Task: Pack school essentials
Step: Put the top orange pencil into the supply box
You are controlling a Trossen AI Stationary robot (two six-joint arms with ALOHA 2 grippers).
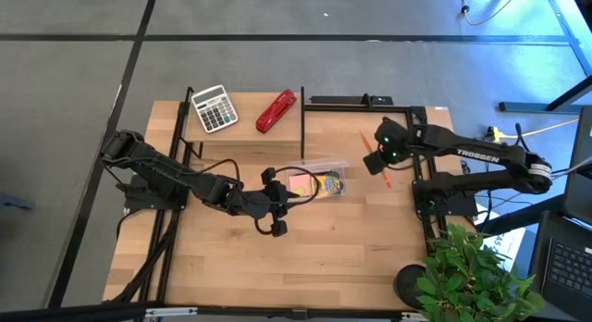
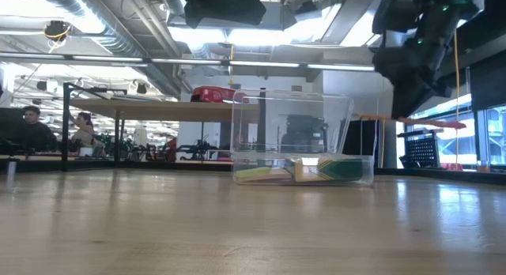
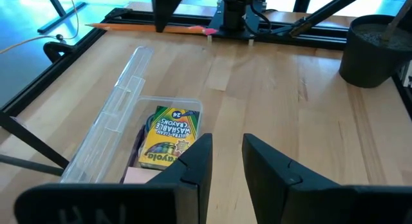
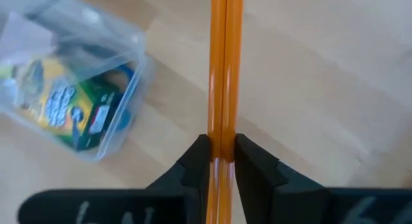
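The right hand point(image 4: 222, 156) pinches the orange pencil point(image 4: 222, 69) between its two dark fingers point(image 4: 193, 166), the pencil running straight ahead. Beyond, on the wooden tabletop point(image 4: 322, 89), sits a clear plastic box point(image 4: 112, 130) (the yellow-green crayon box point(image 4: 71, 108) inside).

Looking straight down over the whole surface point(image 1: 305, 248) from above, level across it from its edge, and close past each wrist's fingers, all four sharing the clear box point(image 1: 319, 177) near the surface's middle.
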